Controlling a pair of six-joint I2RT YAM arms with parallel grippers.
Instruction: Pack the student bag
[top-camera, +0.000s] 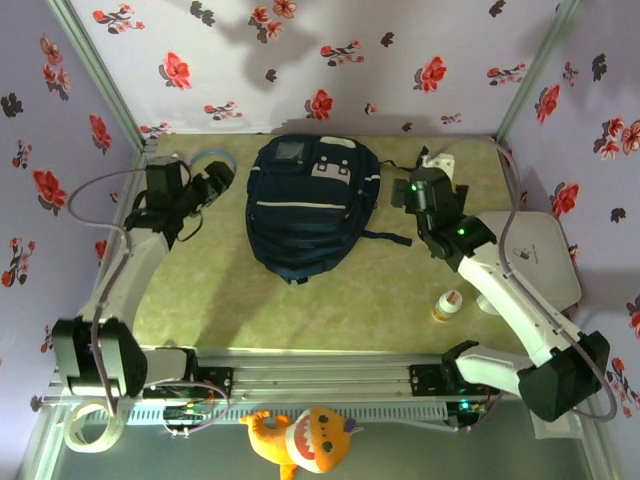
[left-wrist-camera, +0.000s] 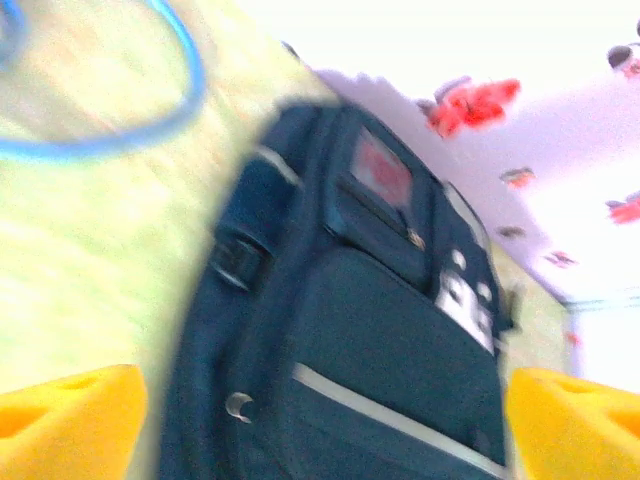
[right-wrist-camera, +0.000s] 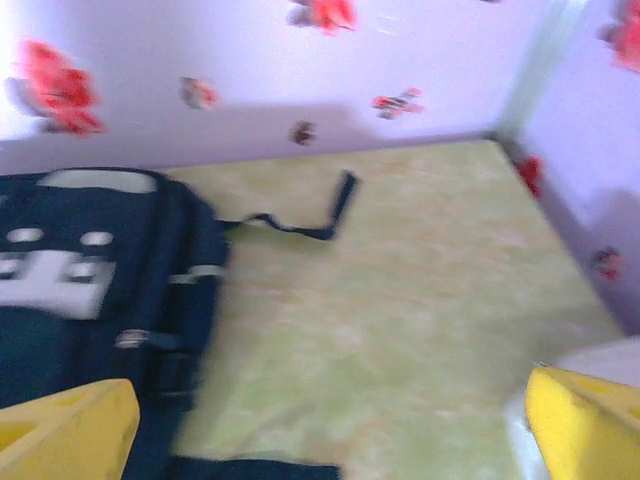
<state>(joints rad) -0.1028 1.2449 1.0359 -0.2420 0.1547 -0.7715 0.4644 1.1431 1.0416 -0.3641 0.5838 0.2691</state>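
Observation:
The student bag (top-camera: 312, 205) is a dark navy backpack lying flat in the middle of the green table, white patches toward the back wall. My left gripper (top-camera: 216, 186) hovers at the bag's left side. In the left wrist view its yellow fingers (left-wrist-camera: 70, 420) stand wide apart and the gripper (left-wrist-camera: 325, 430) is open, with the student bag (left-wrist-camera: 380, 340) ahead of it, blurred. My right gripper (top-camera: 414, 196) is just right of the bag. It (right-wrist-camera: 325, 430) is open over bare table, with the student bag (right-wrist-camera: 90, 290) to its left.
A blue ring (top-camera: 212, 157) lies at the back left. A white case sits at the right edge. A small bottle (top-camera: 447, 305) stands near the right arm. A loose strap (right-wrist-camera: 300, 215) trails off the bag.

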